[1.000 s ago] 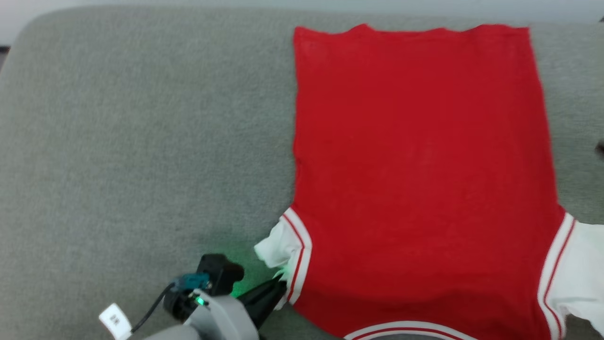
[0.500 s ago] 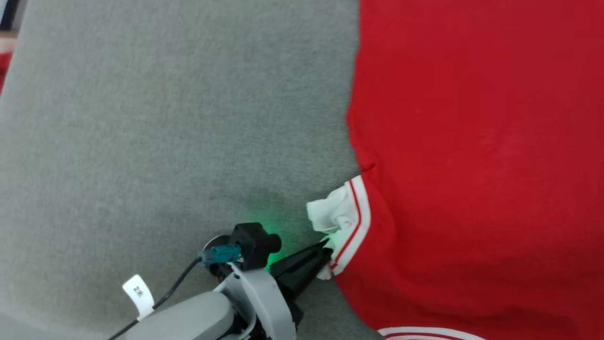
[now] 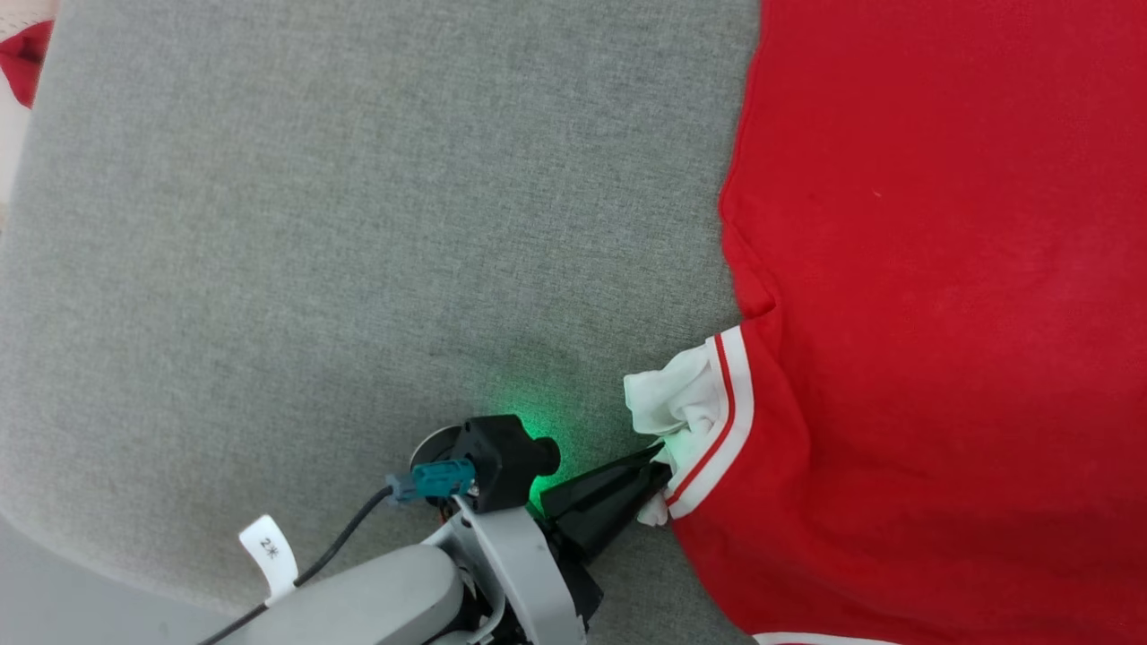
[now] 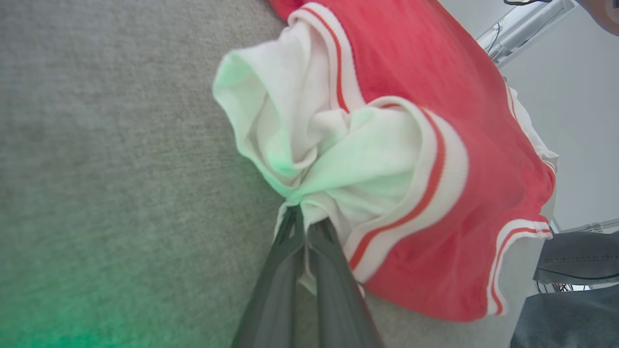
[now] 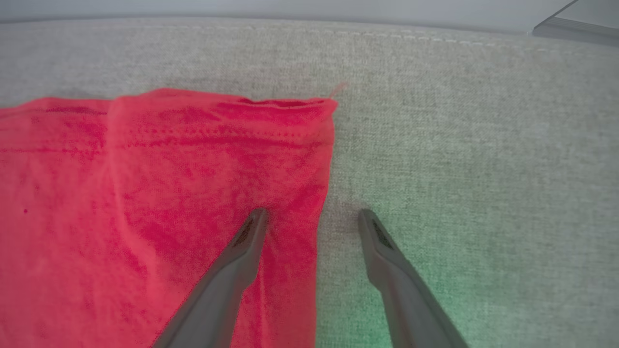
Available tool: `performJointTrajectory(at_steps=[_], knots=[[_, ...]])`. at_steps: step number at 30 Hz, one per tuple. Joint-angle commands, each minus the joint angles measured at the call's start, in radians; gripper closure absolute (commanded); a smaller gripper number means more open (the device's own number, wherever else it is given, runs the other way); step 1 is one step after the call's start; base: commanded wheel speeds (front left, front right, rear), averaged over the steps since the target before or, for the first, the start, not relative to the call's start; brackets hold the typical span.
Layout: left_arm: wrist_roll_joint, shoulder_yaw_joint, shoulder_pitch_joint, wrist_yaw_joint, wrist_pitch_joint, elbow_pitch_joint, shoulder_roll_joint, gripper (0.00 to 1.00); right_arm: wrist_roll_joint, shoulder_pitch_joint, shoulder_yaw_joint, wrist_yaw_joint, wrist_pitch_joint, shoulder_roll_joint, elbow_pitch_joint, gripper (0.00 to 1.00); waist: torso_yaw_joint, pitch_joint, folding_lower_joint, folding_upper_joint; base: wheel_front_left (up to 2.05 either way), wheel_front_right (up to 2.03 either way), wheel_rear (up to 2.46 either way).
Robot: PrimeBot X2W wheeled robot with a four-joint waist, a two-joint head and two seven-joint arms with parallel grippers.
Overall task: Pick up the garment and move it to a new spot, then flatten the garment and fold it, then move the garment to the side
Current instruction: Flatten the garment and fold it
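1 garment (image 3: 941, 313), 2 pincers (image 3: 660, 456) (image 5: 312, 213)

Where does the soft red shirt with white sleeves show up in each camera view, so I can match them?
Head view: the red shirt lies at the right; the left gripper pinches its bunched white sleeve.
Left wrist view: the red shirt spans upper centre to right.
Right wrist view: the red shirt covers the left half; the open right gripper straddles its edge.
Shared landmark: the grey fabric surface underneath.
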Motion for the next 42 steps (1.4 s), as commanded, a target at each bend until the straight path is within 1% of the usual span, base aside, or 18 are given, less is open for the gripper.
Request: performJointTrajectory(at_steps=[1,5,8,11,13,15,19,23,25,27,31,35,38,40,41,42], knots=[[-0.021,0.016,0.008,0.059,0.047,0.139,0.067,1.0,0.014,0.046,0.028,0.001,0.005,0.036,0.038,1.0,-0.004,-0.007,0.0,-0.0001,0.0,0.0,0.0],[-0.037,0.034,0.017,0.053,0.034,0.144,0.082,1.0,0.041,0.071,0.041,0.001,-0.035,0.046,0.054,1.0,-0.027,-0.048,0.0,-0.0001,0.0,0.0,0.0],[-0.052,0.042,0.037,0.049,0.019,0.146,0.099,1.0,0.067,0.099,0.085,0.001,-0.034,0.054,0.046,1.0,-0.057,-0.096,0.0,-0.0001,0.0,0.0,0.0],[-0.072,0.053,0.061,0.048,0.005,0.144,0.102,1.0,0.107,0.149,0.146,0.001,-0.037,0.038,-0.001,1.0,-0.086,-0.157,0.0,-0.0001,0.0,0.0,0.0],[-0.084,0.06,0.083,0.048,-0.006,0.139,0.101,1.0,0.148,0.197,0.194,0.001,-0.051,0.016,-0.059,1.0,-0.111,-0.201,0.0,-0.0001,0.0,0.0,0.0],[-0.093,0.069,0.106,0.048,-0.015,0.131,0.096,1.0,0.194,0.264,0.239,0.001,-0.068,-0.023,-0.136,1.0,-0.134,-0.242,0.0,-0.0001,0.0,0.0,0.0],[-0.108,0.091,0.152,0.045,-0.03,0.121,0.103,1.0,0.319,0.457,0.311,0.001,-0.066,-0.107,-0.305,1.0,-0.183,-0.318,0.0,-0.0001,0.0,0.0,0.0],[-0.126,0.118,0.2,0.052,-0.04,0.109,0.115,1.0,0.426,0.674,0.307,0.0,-0.08,-0.191,-0.473,1.0,-0.233,-0.374,0.0,-0.0001,0.0,0.0,0.0],[-0.132,0.133,0.225,0.057,-0.044,0.102,0.122,1.0,0.466,0.791,0.285,0.0,-0.098,-0.219,-0.548,1.0,-0.256,-0.394,0.0,-0.0001,0.0,0.0,0.0],[-0.135,0.148,0.244,0.062,-0.045,0.095,0.127,1.0,0.491,0.906,0.256,0.0,-0.122,-0.233,-0.608,1.0,-0.275,-0.408,0.0,-0.0001,0.0,0.0,0.0],[-0.128,0.165,0.267,0.067,-0.046,0.083,0.128,1.0,0.523,1.138,0.208,0.001,-0.152,-0.22,-0.715,1.0,-0.298,-0.425,0.0,-0.0001,0.0,0.0,0.0],[-0.119,0.177,0.272,0.067,-0.047,0.082,0.125,1.0,0.5,1.325,0.184,0.001,-0.143,-0.18,-0.831,1.0,-0.312,-0.429,0.0,-0.0001,0.0,0.0,0.0],[-0.115,0.181,0.274,0.063,-0.047,0.085,0.121,1.0,0.466,1.398,0.166,0.001,-0.125,-0.14,-0.901,1.0,-0.32,-0.432,0.0,-0.0001,0.0,0.0,0.0],[-0.113,0.181,0.275,0.061,-0.047,0.09,0.117,1.0,0.434,1.411,0.147,0.001,-0.127,-0.106,-0.927,1.0,-0.326,-0.437,0.0,-0.0001,0.0,0.0,0.0],[-0.112,0.18,0.275,0.059,-0.047,0.092,0.115,1.0,0.418,1.412,0.135,0.001,-0.133,-0.092,-0.938,0.93,-0.327,-0.439,0.0,-0.0001,0.0,0.0,0.0],[-0.111,0.178,0.274,0.057,-0.047,0.095,0.112,1.0,0.4,1.41,0.124,0.001,-0.135,-0.086,-0.95,0.55,-0.327,-0.441,0.0,-0.0001,0.0,0.0,0.0]])
